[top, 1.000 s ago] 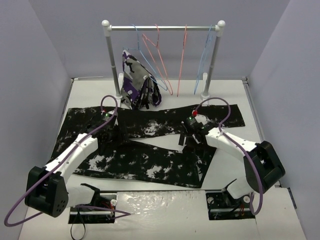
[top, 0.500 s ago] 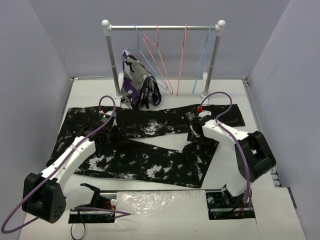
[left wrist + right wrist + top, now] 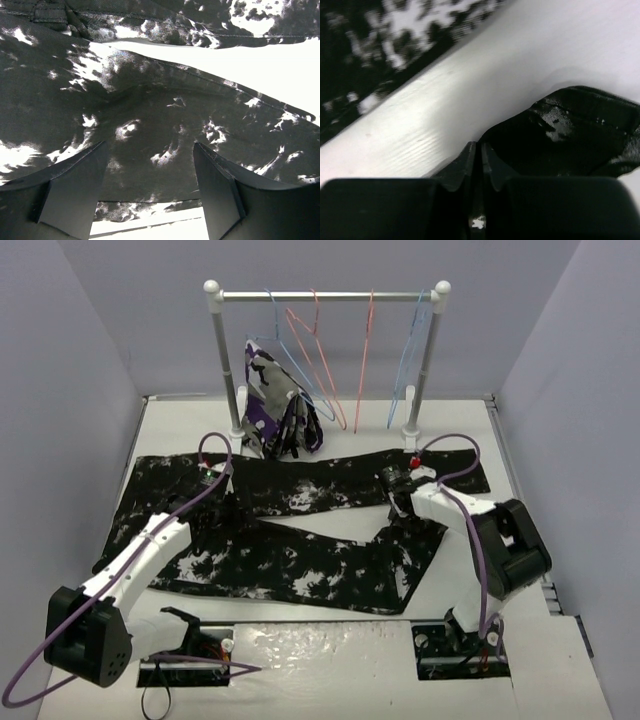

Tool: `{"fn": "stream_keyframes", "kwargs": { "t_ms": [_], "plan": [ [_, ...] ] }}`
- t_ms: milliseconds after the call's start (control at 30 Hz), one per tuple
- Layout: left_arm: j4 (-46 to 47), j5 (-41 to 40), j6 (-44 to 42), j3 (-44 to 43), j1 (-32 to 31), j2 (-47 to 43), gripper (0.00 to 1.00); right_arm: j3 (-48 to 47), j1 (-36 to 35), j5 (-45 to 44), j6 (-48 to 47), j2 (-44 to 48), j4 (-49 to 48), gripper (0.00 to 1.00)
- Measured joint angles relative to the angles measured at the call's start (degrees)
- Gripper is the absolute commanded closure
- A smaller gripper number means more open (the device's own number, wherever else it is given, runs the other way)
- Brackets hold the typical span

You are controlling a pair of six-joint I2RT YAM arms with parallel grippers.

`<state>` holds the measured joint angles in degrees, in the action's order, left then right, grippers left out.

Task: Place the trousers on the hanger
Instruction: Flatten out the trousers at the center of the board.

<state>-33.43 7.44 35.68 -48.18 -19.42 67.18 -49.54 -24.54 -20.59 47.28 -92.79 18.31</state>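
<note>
Where trousers (image 3: 300, 570) sprawl, white table (image 3: 460, 430), lilac walls (image 3: 60, 360), rail (image 3: 330, 296) behind.

Robotics lab cell: bare grey walls (image 3: 90, 340), white tabletop (image 3: 460, 430), table-bolted robot arms (image 3: 140, 555).

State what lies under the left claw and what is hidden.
Splotched black trousers lie spread under the open left claw; bare table shows beyond their edge. Anything beneath the fabric is covered.
</note>
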Motion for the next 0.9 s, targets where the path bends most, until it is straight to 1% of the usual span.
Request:
{"fn": "stream_keyframes", "kwargs": {
  "t_ms": [133,300,400,433,467,500,533,567,600,633,700,833,900],
  "plan": [
    [0.0,0.0,-0.3,0.0,0.0,0.0,0.34,3.2,4.2,0.0,0.1,7.8,1.8,1.0],
    [0.1,0.0,-0.6,0.0,0.0,0.0,0.34,3.3,7.3,-1.0,0.5,26.8,5.6,1.0],
    [0.1,0.0,-0.7,0.0,0.0,0.0,0.34,3.9,8.3,-1.7,2.5,38.3,9.4,1.0],
    [0.1,0.0,-0.8,0.0,-0.1,0.0,0.34,4.9,8.6,-1.7,3.5,42.6,10.2,0.79],
    [0.2,0.0,-0.8,0.0,-0.1,0.0,0.34,7.1,8.7,-1.5,4.9,47.0,10.7,0.53],
    [0.3,0.0,-0.8,0.0,-0.1,0.0,0.34,9.7,8.7,-1.2,6.4,51.4,11.3,0.33],
    [0.4,0.1,-0.8,0.0,-0.1,0.0,0.34,12.2,8.7,-0.6,8.0,55.9,12.9,0.26],
    [0.5,0.1,-0.8,0.0,-0.1,0.0,0.34,14.4,8.8,0.2,9.4,59.3,14.8,0.22],
    [0.7,0.1,-0.8,0.0,-0.1,0.0,0.34,15.6,8.7,1.3,10.6,60.1,16.7,0.17],
    [0.8,0.1,-0.8,0.0,-0.2,0.0,0.34,16.1,8.7,2.1,11.4,59.1,17.9,0.15],
    [0.9,0.2,-0.8,0.1,-0.3,0.0,0.34,16.1,8.7,3.5,11.9,53.0,18.5,0.13],
    [1.1,0.3,-0.8,0.2,-0.5,0.0,0.34,14.2,8.7,3.2,9.9,42.1,18.7,0.16],
    [1.1,0.3,-0.8,0.2,-0.6,0.0,0.34,11.6,8.7,1.7,8.0,39.0,19.5,0.2]
  ]
}}
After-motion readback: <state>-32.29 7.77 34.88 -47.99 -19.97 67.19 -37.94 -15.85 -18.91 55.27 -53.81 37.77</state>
